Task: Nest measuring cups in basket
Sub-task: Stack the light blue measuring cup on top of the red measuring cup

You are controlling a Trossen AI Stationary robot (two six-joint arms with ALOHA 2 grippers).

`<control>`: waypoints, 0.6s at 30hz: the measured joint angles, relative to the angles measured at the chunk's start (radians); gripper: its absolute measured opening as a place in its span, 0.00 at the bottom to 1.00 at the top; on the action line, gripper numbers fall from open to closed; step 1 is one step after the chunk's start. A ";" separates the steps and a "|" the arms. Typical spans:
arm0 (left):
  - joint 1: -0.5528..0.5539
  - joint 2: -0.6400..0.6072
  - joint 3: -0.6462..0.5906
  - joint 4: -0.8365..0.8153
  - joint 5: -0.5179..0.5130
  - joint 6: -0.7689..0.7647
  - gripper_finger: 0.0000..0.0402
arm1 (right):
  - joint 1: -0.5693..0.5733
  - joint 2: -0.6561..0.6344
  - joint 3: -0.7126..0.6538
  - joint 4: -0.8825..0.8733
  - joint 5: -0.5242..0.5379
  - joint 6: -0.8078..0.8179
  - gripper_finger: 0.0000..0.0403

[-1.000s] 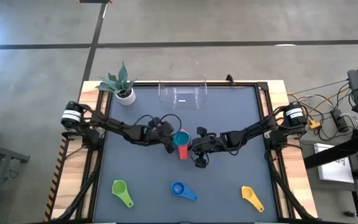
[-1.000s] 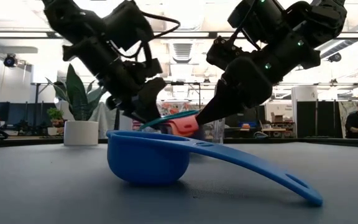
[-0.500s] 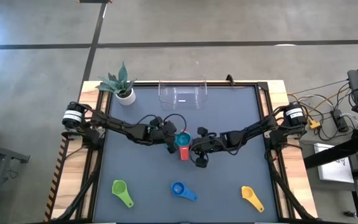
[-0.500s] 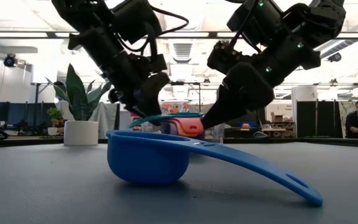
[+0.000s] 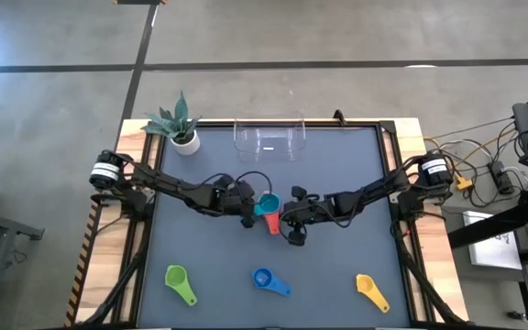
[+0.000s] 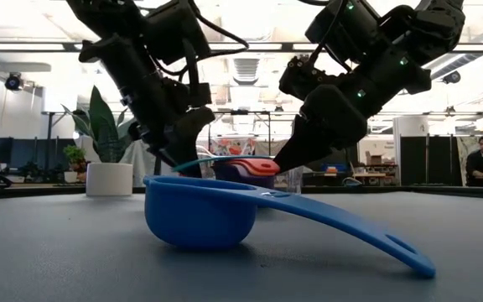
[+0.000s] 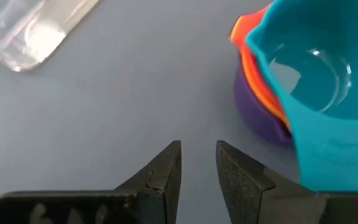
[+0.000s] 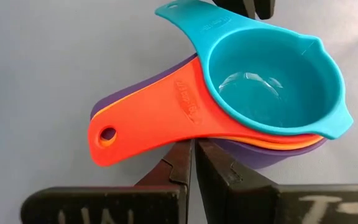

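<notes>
Grey worktop (image 5: pixel 337 174) w/ wood edges; concrete floor beyond. Clear basket (image 5: pixel 269 136) sits at the far edge, mid-worktop, near a small potted plant (image 5: pixel 178 124).

Mid-worktop: a nested stack of cups, purple cup (image 8: pixel 272 155) at the bottom, then orange cup (image 8: pixel 272 143), red cup (image 8: pixel 160 118), teal cup (image 8: pixel 269 81) on top. Stack rests on the worktop between my two jaws, well apart from the basket.

My left jaws (image 7: pixel 197 163) are parted a little, a narrow gap btwn the fingertips, nothing in them; they sit just beside the stack on the teal handle's side. My right jaws (image 8: pixel 193 163) are clenched, fingertips together, gripping nothing, tips right by the red handle; can't tell if they touch it.

Near edge, apart from each other: green cup (image 5: pixel 179 282) left, blue cup (image 5: pixel 269 280) mid, yellow cup (image 5: pixel 370 290) right, all lying on the worktop.
</notes>
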 joint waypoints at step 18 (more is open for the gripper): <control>-0.057 -0.003 0.120 -0.087 0.126 -0.091 0.21 | 0.000 0.000 0.024 -0.002 -0.003 0.017 0.03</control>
